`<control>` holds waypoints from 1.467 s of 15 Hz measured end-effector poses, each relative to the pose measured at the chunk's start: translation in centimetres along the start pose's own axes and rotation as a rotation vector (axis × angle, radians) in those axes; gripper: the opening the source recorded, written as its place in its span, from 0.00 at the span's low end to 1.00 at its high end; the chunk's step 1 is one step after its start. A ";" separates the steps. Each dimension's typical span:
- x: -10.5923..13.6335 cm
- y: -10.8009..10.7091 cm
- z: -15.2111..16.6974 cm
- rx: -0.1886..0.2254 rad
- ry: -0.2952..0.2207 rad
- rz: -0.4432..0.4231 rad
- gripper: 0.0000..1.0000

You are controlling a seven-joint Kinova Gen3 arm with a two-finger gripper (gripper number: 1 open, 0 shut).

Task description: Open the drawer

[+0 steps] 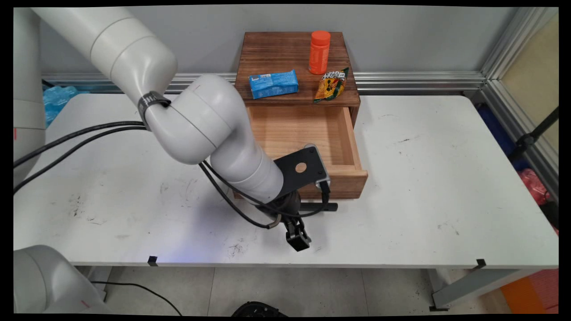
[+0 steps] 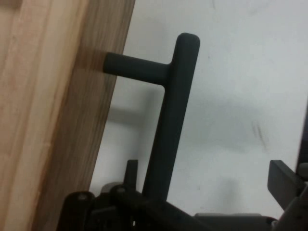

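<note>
The jaws stand spread and hold nothing, low over the desk (image 1: 424, 169) just in front of the pulled-out drawer (image 1: 303, 133). The drawer's dark bar handle (image 2: 173, 120) runs between the two fingers (image 2: 284, 185). In the hand view it lies much nearer the finger at 8 o'clock than the one at 3 o'clock, and it may already touch the near one, though the linkage hides that spot. If the jaws shut off-centre like this, I judge that one finger would meet the bar first and push it sideways, skewing the drawer in its wooden cabinet (image 1: 294, 49) or shifting the whole box on the desk. The cabinet top carries loose things: an orange bottle (image 1: 319, 52) at its 1 o'clock corner, a blue packet (image 1: 273, 84) towards 8 o'clock and a snack bag (image 1: 331, 84) towards 4 o'clock. A jolt could tip the upright bottle or slide the bag off the front edge into the open drawer. The hanging cables (image 1: 232, 200) pass near the handle and could snag on it.
</note>
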 end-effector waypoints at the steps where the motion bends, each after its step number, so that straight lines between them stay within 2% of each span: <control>1: 0.0 0.3 -0.1 -0.003 -0.002 -0.002 1.00; 22: -1.3 3.9 -1.1 -0.051 -0.038 -0.013 1.00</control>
